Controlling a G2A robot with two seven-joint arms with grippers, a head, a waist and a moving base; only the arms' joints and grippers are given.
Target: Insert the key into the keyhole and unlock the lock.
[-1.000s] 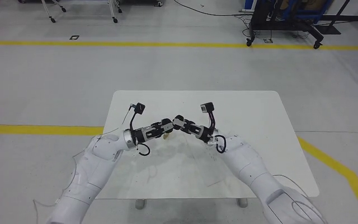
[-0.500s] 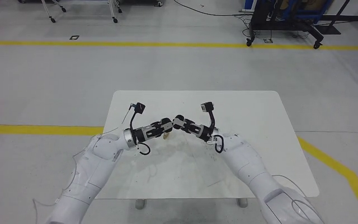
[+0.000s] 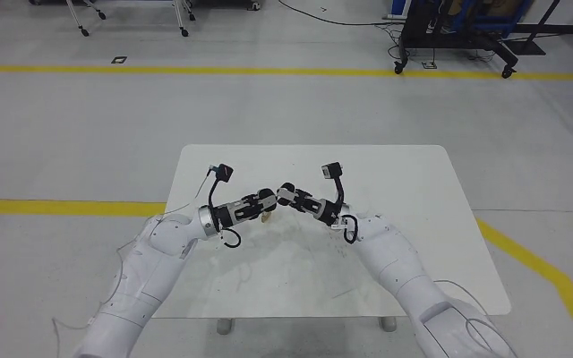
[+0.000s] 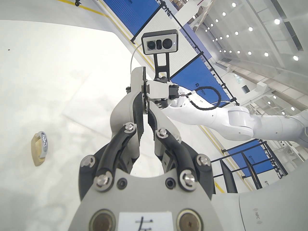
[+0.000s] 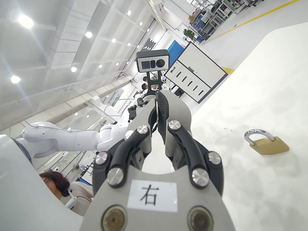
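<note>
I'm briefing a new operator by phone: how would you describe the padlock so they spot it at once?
On the white table, look to the middle, where the left gripper and the right gripper meet tip to tip. The padlock lies on the tabletop just beside them, touched by neither. Unlike the white-and-black grippers, it has a tan, brass-coloured body and a shiny silver shackle.

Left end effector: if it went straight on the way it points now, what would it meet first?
Most likely the right end effector: the two face each other almost tip to tip above the table. The padlock lies off to one side, out of that line.
</note>
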